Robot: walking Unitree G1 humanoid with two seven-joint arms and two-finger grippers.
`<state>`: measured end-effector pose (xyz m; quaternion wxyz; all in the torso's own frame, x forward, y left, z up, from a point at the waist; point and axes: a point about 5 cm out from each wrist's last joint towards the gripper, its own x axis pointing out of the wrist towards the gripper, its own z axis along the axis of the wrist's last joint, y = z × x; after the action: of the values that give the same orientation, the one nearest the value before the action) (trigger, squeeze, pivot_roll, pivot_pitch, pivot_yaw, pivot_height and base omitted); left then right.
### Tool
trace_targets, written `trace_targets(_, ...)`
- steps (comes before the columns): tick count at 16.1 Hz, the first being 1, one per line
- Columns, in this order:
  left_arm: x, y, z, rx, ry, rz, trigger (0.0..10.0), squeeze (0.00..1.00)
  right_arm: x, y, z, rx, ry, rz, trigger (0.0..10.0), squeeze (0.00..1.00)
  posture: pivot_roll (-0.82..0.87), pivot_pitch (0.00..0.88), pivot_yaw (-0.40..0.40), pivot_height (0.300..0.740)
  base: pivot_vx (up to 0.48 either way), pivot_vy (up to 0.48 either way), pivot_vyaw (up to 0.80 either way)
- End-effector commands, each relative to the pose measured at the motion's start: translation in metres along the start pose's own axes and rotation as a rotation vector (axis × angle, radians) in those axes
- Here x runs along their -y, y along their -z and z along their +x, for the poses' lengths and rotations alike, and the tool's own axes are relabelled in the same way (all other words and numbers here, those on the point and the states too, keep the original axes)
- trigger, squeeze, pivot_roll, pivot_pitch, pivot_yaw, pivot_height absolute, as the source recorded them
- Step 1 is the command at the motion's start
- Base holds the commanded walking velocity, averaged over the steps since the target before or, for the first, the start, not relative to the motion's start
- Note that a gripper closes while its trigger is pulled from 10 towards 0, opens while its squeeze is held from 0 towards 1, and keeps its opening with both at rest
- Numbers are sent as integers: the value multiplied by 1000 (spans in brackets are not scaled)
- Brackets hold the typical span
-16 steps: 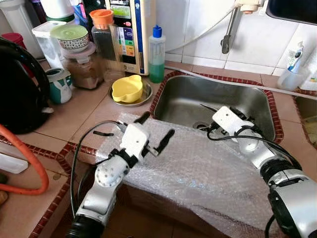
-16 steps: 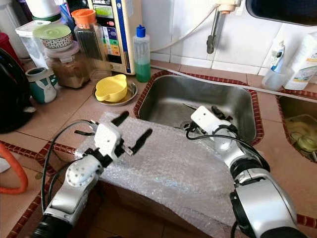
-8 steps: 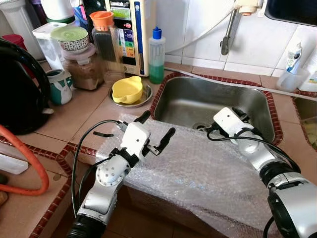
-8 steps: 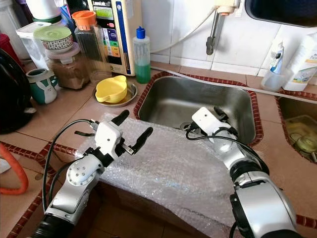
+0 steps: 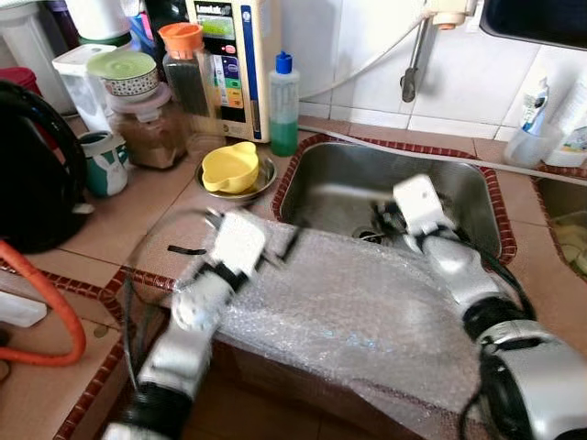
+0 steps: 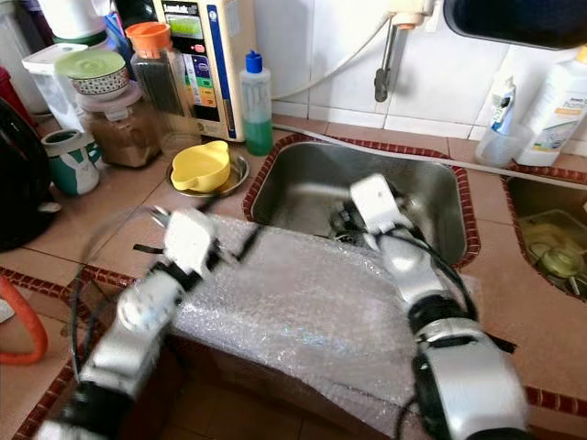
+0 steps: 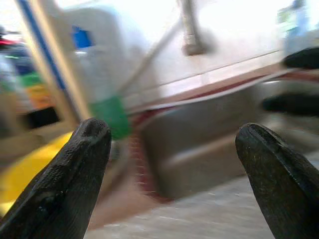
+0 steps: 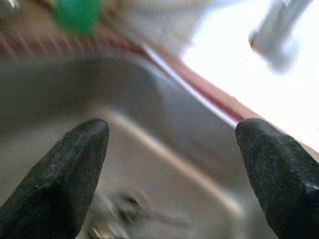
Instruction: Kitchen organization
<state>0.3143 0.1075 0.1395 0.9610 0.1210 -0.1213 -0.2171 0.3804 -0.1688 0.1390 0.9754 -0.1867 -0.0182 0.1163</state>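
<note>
Black kettle (image 5: 32,165) at the counter's left; tap spout (image 5: 410,78) above the sink

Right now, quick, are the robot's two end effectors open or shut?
Left end effector: open, holding nothing, above the bubble wrap.
Right end effector: open, holding nothing, over the sink.

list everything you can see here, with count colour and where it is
bubble wrap sheet: 1, clear, draped over the counter's front edge before the sink
sinks: 2, steel, set in the tiled counter
tap: 1, grey, on the wall above the sink
yellow bowl: 1, on a steel plate left of the sink
soap bottle: 1, green liquid, blue cap, behind the bowl
jars: several, back left of the counter
mug: 1, teal and white, beside the jars
left gripper: open, over the wrap's left end
right gripper: open, over the sink
</note>
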Motion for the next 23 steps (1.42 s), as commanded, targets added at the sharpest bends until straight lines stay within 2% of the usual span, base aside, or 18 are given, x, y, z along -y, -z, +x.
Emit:
trace_targets(1, -12, -1, 2, 4, -63, 28, 10000, 0, -5, -3, -2, 48, -29, 66, 10000, 1000, -1, 0, 46, 740, 0, 0, 0)
trace_targets(2, -21, -2, 6, -2, -114, 8, 10000, 0, -16, -8, -4, 93, -74, 128, 10000, 1000, -12, 0, 50, 740, 0, 0, 0)
trace_targets(4, -33, -2, 10, -9, -172, 6, 10000, 0, -29, -12, -10, 142, -137, 156, 10000, 1000, -20, 0, 55, 740, 0, 0, 0)
trace_targets(6, -53, -1, 17, -50, -300, -7, 10000, 0, -47, -19, -24, 201, -221, 215, 10000, 1000, -41, 0, 67, 740, 0, 0, 0)
trace_targets(9, -70, 1, 24, -86, -401, -50, 10000, 0, -58, -25, -40, 231, -279, 254, 10000, 1000, -56, 0, 69, 740, 0, 0, 0)
trace_targets(10, -77, 4, 28, -124, -450, -115, 10000, 0, -62, -29, -47, 240, -289, 276, 10000, 1000, -61, 0, 67, 740, 0, 0, 0)
trace_targets(11, -80, 6, 30, -144, -471, -145, 10000, 0, -64, -32, -50, 252, -296, 289, 10000, 1000, -62, 0, 66, 740, 0, 0, 0)
trace_targets(12, -81, 7, 37, -178, -488, -202, 10000, 0, -66, -40, -57, 278, -311, 309, 10000, 369, -76, 0, 67, 740, 0, 0, 0)
trace_targets(13, -81, 8, 41, -196, -489, -231, 10000, 0, -68, -43, -59, 285, -316, 316, 10000, 365, -76, 0, 67, 740, 0, 0, 0)
trace_targets(14, -80, 9, 45, -209, -489, -273, 10000, 0, -70, -45, -62, 286, -323, 320, 10000, 192, -90, 0, 72, 740, 0, 0, 0)
trace_targets(16, -81, 8, 51, -225, -489, -291, 10000, 0, -72, -51, -68, 290, -330, 345, 10000, 145, -97, 0, 74, 740, 0, 0, 0)
trace_targets(17, -82, 8, 54, -235, -484, -337, 10000, 0, -73, -55, -74, 285, -336, 353, 10000, 0, -105, 0, 79, 740, 0, 0, 0)
trace_targets(18, -82, 9, 56, -263, -487, -395, 10000, 0, -74, -56, -77, 279, -338, 350, 10000, 0, -113, 0, 84, 740, 0, 0, 0)
trace_targets(23, -88, 14, 59, -344, -500, -529, 10000, 0, -73, -57, -87, 230, -328, 350, 10000, 0, -136, 0, 101, 740, 0, 0, 0)
